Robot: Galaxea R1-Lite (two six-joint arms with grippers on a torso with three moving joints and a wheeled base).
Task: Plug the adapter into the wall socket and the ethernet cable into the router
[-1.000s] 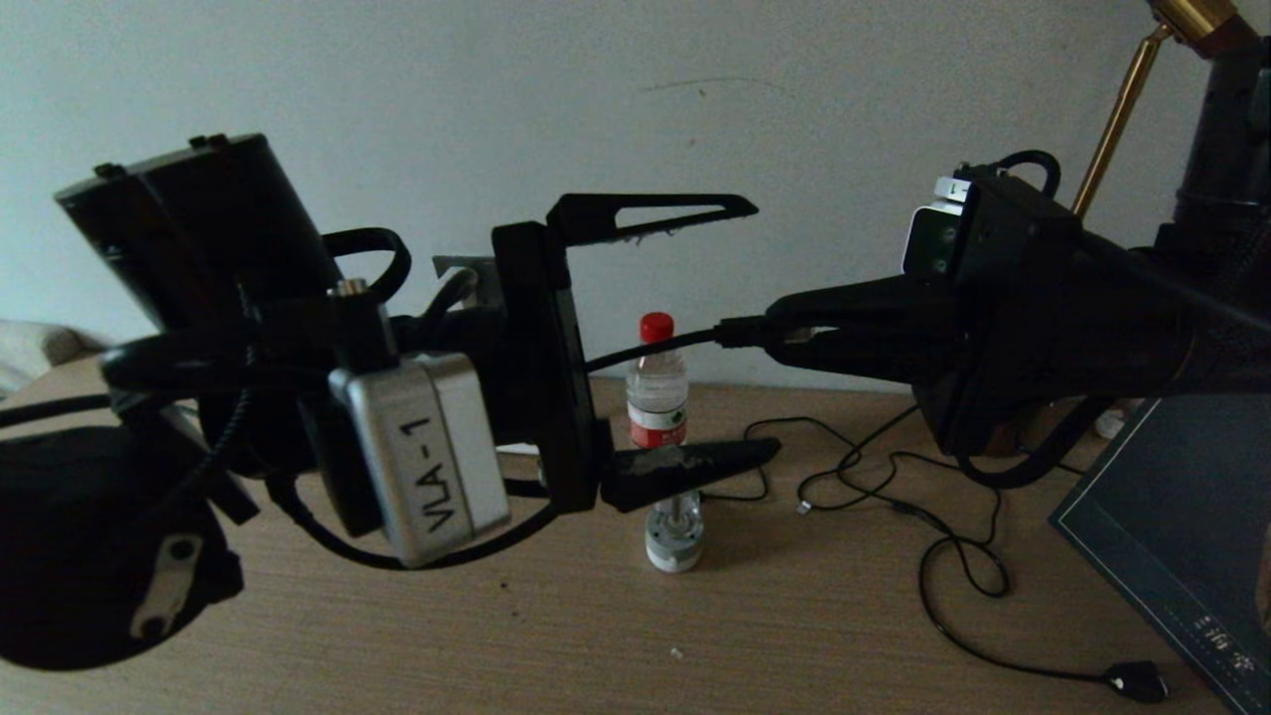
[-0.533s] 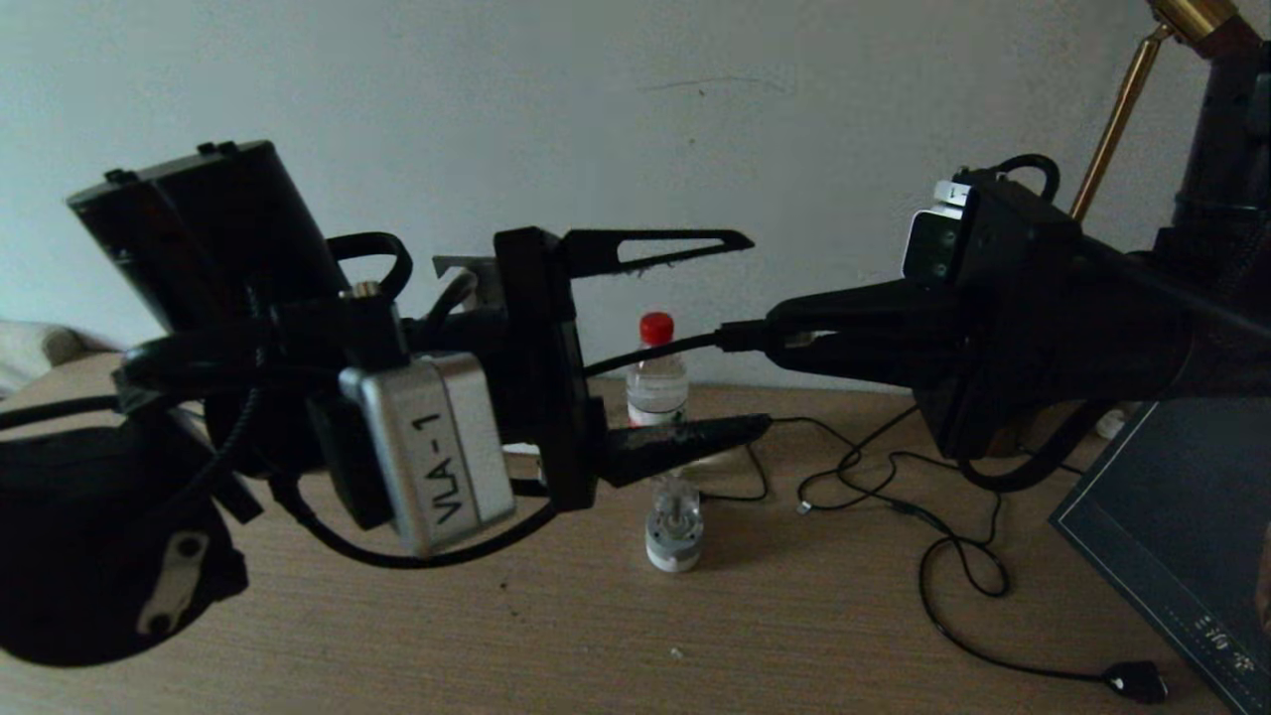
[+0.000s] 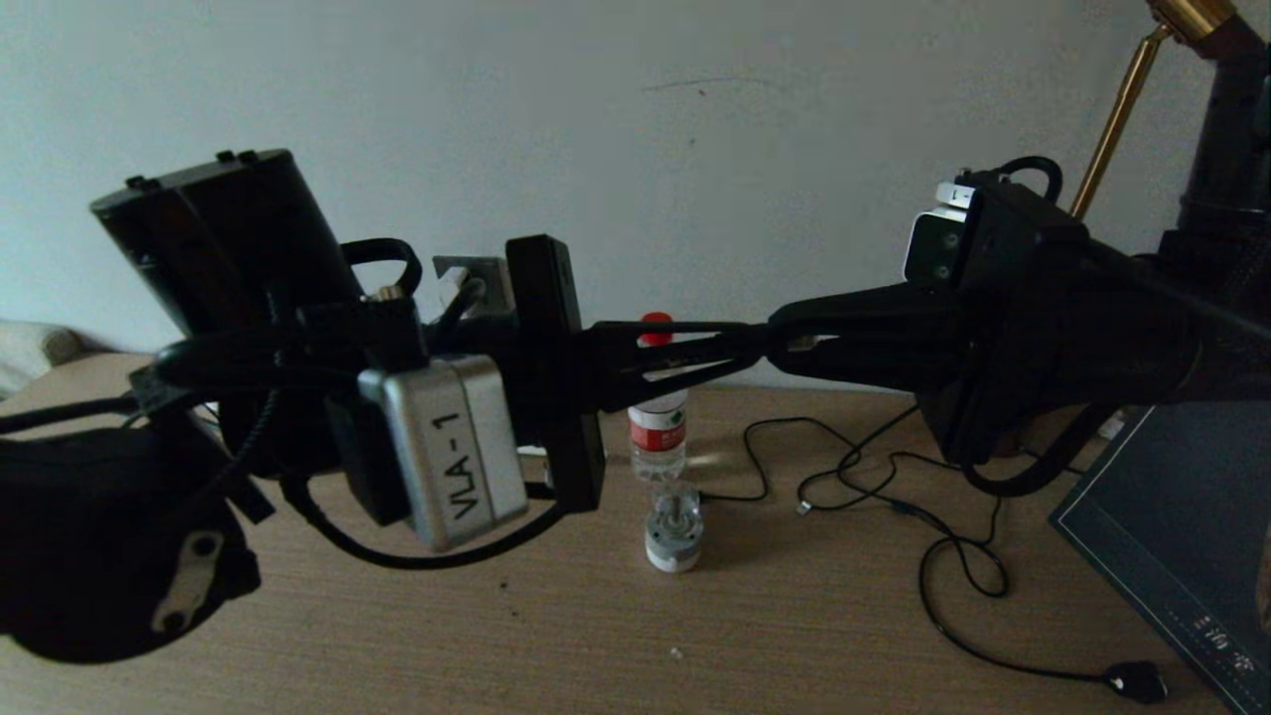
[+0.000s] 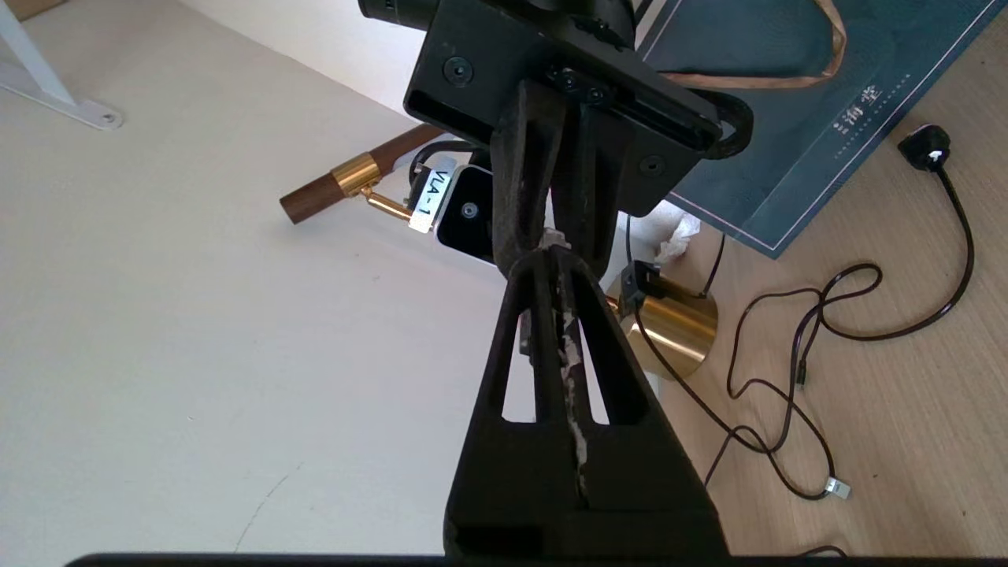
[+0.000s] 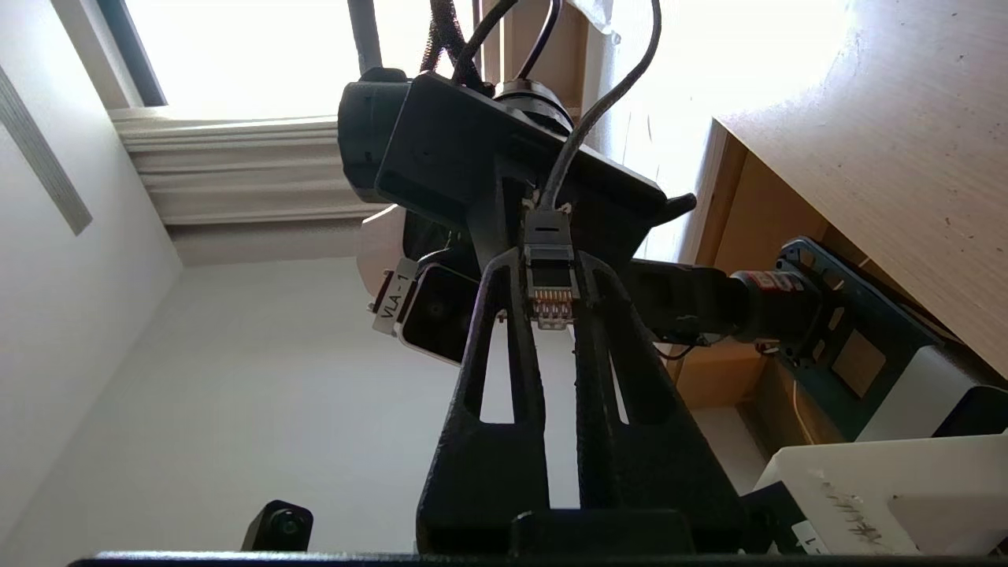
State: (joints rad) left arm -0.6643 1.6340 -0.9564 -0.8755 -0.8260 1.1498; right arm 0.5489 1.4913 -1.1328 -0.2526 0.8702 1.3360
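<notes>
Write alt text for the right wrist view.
The right gripper is shut on the ethernet cable plug, its clear tip and gold contacts showing between the jaws. The left gripper meets it tip to tip, the cable running up past it; wooden desk beside.

The head camera looked forward and down over the desk (image 3: 775,616) from close behind both arms, while each wrist camera faced the other arm's gripper.

A home-like study or office corner. A wooden desk (image 3: 794,616) stands against a plain white wall (image 3: 695,149). A brass lamp (image 4: 669,319) and water bottle (image 3: 657,417) sit on it.
</notes>
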